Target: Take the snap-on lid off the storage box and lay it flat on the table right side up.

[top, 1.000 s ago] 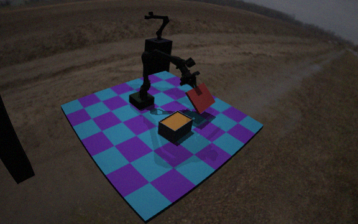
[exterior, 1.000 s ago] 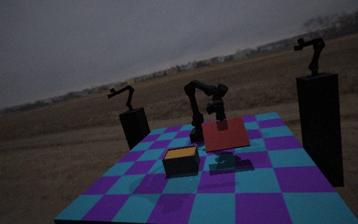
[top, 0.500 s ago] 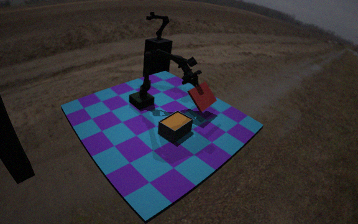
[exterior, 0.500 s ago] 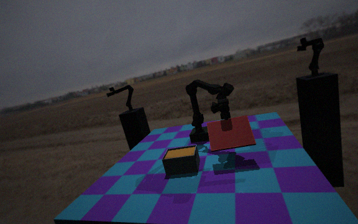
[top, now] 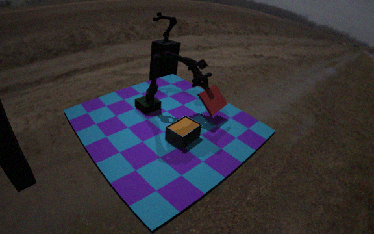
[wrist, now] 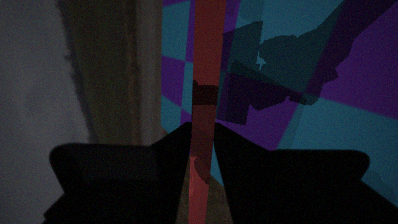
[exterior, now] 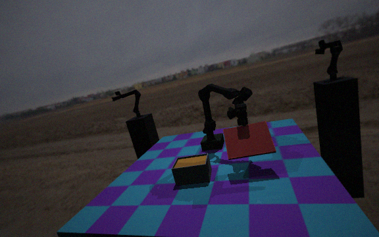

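1. My tool [top: 206, 88] [exterior: 243, 126] [wrist: 202, 127] is pinching the red lid [top: 213, 101] [exterior: 249, 141] [wrist: 206, 47], its two fingers drawn nearly together with only the lid's thickness between them.
2. In my wrist view the lid shows edge-on, a narrow red strip running between the two dark fingertips, one on each side of it.
3. I have it near one edge; most of the panel reaches out beyond my fingertips.
4. The lid is steeply tilted, neither flat nor fully upright, and I hold it up above the checkered worktop [top: 156, 190] [exterior: 227, 214] [wrist: 350, 107], with a dark shadow cast on the squares below.
5. My tool points downward at the end of the bent arm [top: 180, 58] [exterior: 220, 89], and I see it touching nothing but the lid.
6. The storage box [top: 183, 136] [exterior: 192, 172] stands upright on the worktop, its top uncovered and its orange-yellow inside showing. It is near the lid but apart from it.
7. The arm's dark base [top: 140, 104] [exterior: 205, 146] sits on the same worktop, apart from the box.
8. The lid is off the box but has yet to be laid on the worktop. I cannot tell which of its faces is the top.
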`<state>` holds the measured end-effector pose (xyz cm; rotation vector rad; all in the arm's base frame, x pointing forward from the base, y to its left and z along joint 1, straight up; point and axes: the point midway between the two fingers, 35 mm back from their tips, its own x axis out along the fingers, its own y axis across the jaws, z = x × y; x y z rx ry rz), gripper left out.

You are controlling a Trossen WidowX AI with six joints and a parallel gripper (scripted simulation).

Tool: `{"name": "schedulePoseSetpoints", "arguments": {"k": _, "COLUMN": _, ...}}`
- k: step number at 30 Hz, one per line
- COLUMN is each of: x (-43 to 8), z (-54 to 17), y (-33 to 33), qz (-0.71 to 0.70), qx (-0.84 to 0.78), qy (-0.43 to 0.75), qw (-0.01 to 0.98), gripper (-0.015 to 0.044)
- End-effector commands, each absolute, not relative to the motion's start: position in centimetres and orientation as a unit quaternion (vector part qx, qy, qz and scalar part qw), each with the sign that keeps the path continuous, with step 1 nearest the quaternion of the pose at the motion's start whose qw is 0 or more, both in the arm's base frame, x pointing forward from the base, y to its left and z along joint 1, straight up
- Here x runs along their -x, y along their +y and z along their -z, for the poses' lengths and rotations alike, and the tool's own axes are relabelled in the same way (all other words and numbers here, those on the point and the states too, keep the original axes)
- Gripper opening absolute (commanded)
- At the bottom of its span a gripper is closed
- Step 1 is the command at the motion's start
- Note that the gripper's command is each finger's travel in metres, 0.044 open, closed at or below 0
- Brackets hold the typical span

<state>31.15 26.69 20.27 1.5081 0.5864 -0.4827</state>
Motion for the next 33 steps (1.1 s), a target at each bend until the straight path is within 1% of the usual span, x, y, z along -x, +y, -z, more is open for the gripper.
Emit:
{"name": "schedulePoseSetpoints", "arguments": {"k": 1, "x": -31.3, "z": -20.2, "y": 26.6, "qz": 0.213, "qx": -0.671, "qy": 0.254, "qw": 0.663, "gripper": 0.0000}}
{"name": "schedulePoseSetpoints", "arguments": {"k": 33, "x": -31.3, "z": -17.3, "y": 26.4, "qz": 0.213, "qx": -0.671, "qy": 0.254, "qw": 0.663, "gripper": 0.0000}}
